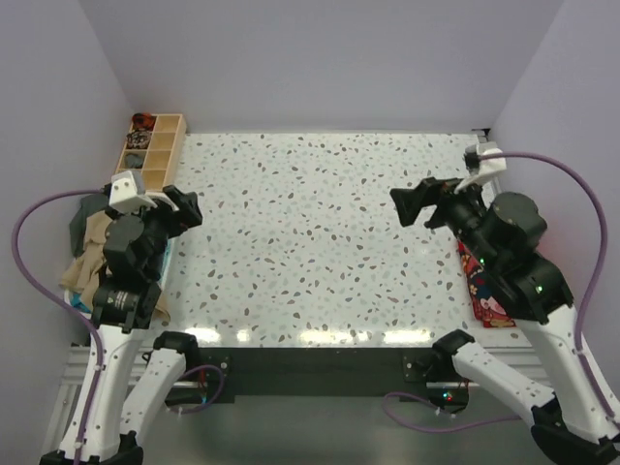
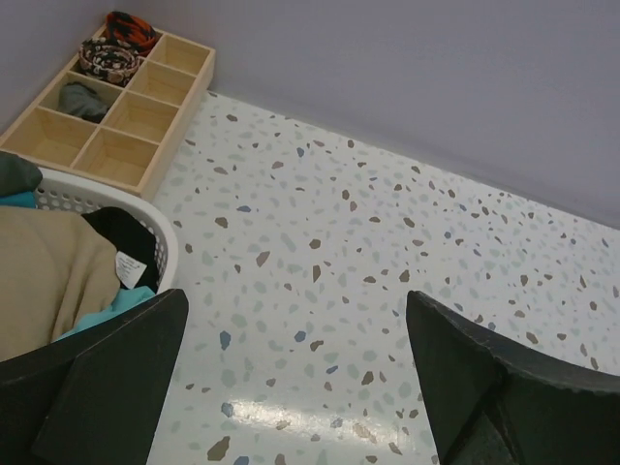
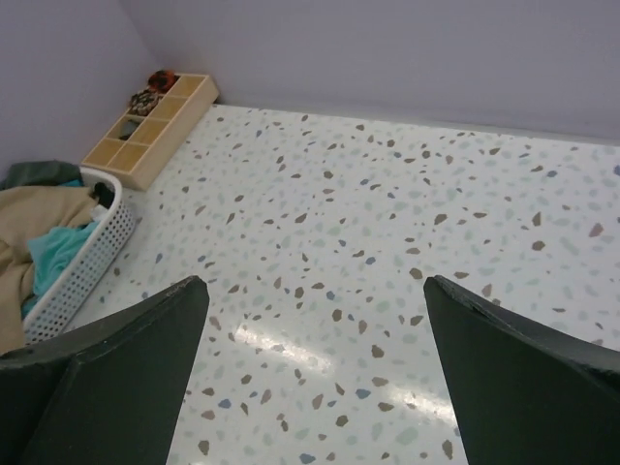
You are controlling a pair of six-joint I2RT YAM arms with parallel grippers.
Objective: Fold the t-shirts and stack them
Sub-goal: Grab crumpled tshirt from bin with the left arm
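Observation:
The t-shirts lie heaped in a white basket (image 2: 114,198) at the table's left edge: a sandy-beige one (image 2: 46,279) on top, a teal one (image 2: 108,308) under it, and a dark grey-green one (image 3: 39,174) at the back. From above, the beige cloth (image 1: 89,244) hangs over the basket's side. My left gripper (image 1: 187,208) hovers just right of the basket, open, with nothing between its fingers (image 2: 126,373). My right gripper (image 1: 405,205) hangs open and empty over the table's right half, facing the bare terrazzo top (image 3: 387,223).
A wooden divider tray (image 1: 153,145) with small dark and orange items stands at the back left corner. A red patterned item (image 1: 484,286) lies at the right edge under my right arm. Purple walls close the back and both sides.

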